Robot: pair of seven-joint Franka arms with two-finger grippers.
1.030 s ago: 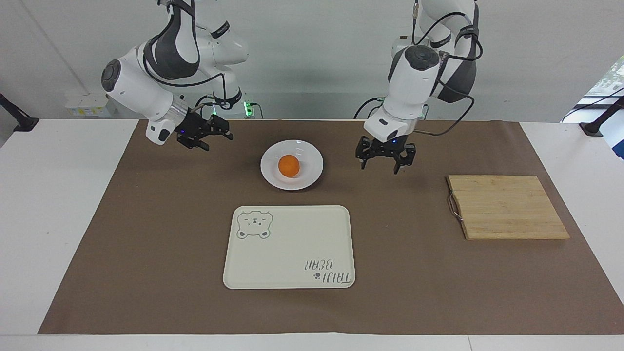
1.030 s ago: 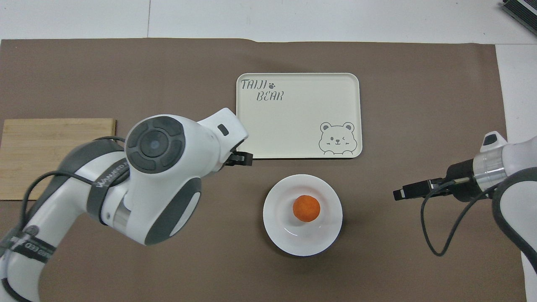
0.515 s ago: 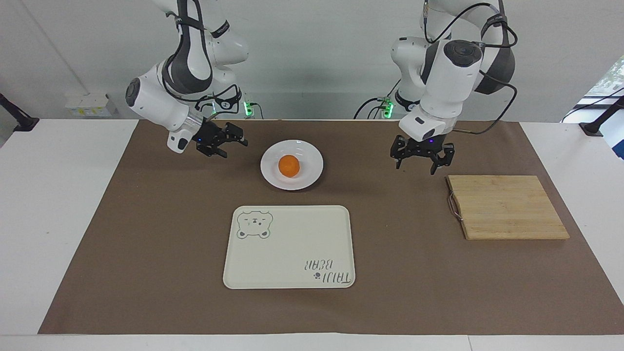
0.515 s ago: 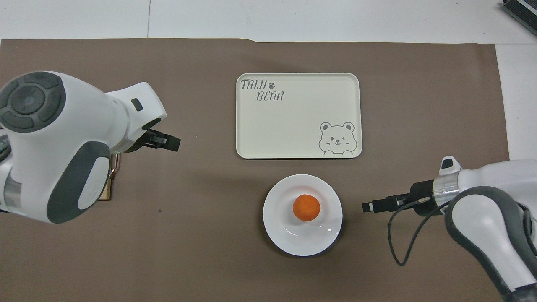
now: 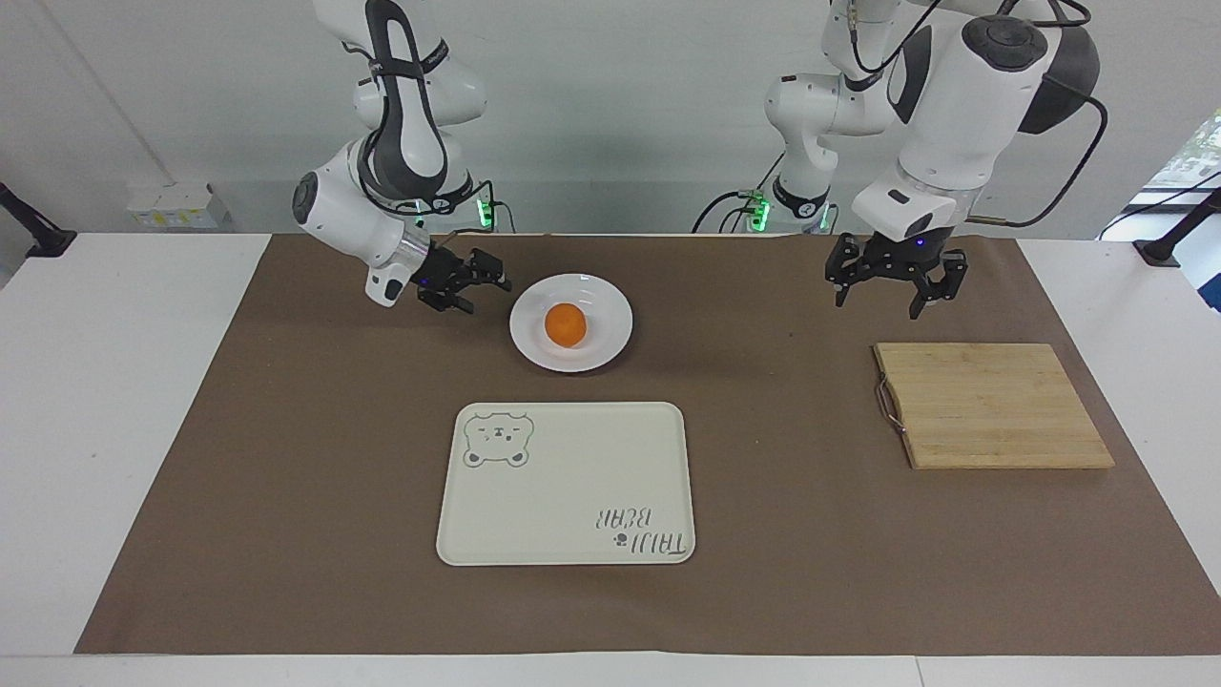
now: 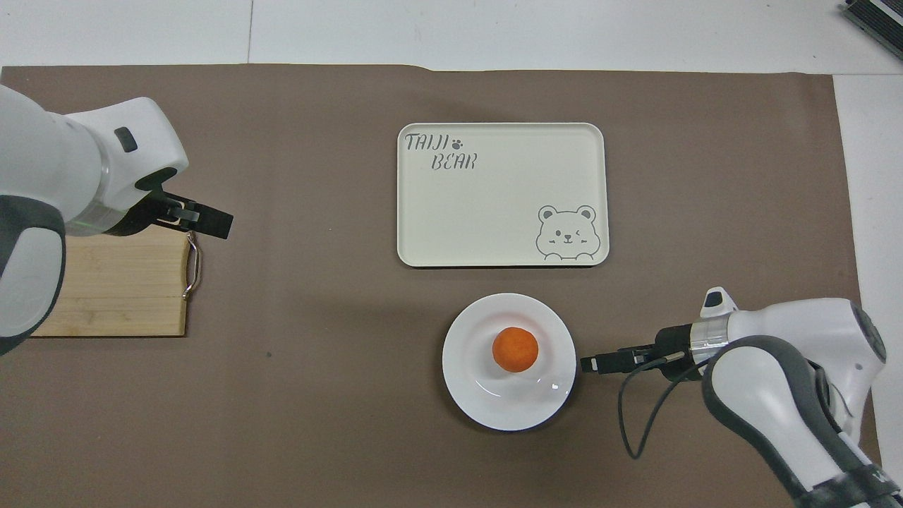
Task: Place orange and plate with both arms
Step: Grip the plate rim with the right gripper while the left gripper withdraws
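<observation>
Approaching the plate (image 5: 570, 322), with the orange (image 5: 565, 324) resting in its well, right gripper (image 5: 469, 282) wide open beside the rim for grasping; left gripper (image 5: 895, 281) hovering open above the cutting board (image 5: 992, 405).

The facing view looks from high across the counter (image 5: 143, 429) toward the arms' bases at twelve o'clock, taking in the whole brown mat (image 5: 286, 534) at middling range; the overhead view hangs steeply above the robots' end, looking forward, arms entering at nine and four o'clock; both share the mat, tray (image 5: 563, 534), plate (image 5: 610, 339) and board (image 5: 992, 405), turned half a turn between them
</observation>
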